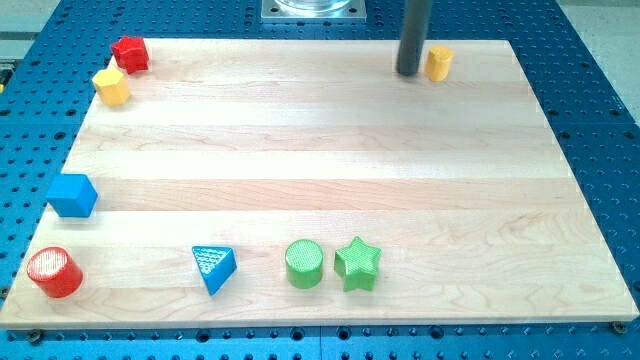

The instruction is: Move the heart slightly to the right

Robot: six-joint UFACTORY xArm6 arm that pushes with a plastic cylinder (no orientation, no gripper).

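Note:
A small yellow block (438, 62), apparently the heart, stands near the top edge of the wooden board (320, 180), right of centre. My dark rod comes down from the view's top, and my tip (408, 72) rests on the board just left of this block. A narrow gap separates the two. A second yellow block (112, 86), of pentagon-like shape, sits at the top left.
A red block (130, 52) lies in the top left corner above the yellow one. A blue cube (73, 194) sits at the left edge. Along the bottom stand a red cylinder (53, 272), a blue triangle (213, 268), a green cylinder (304, 264) and a green star (357, 264).

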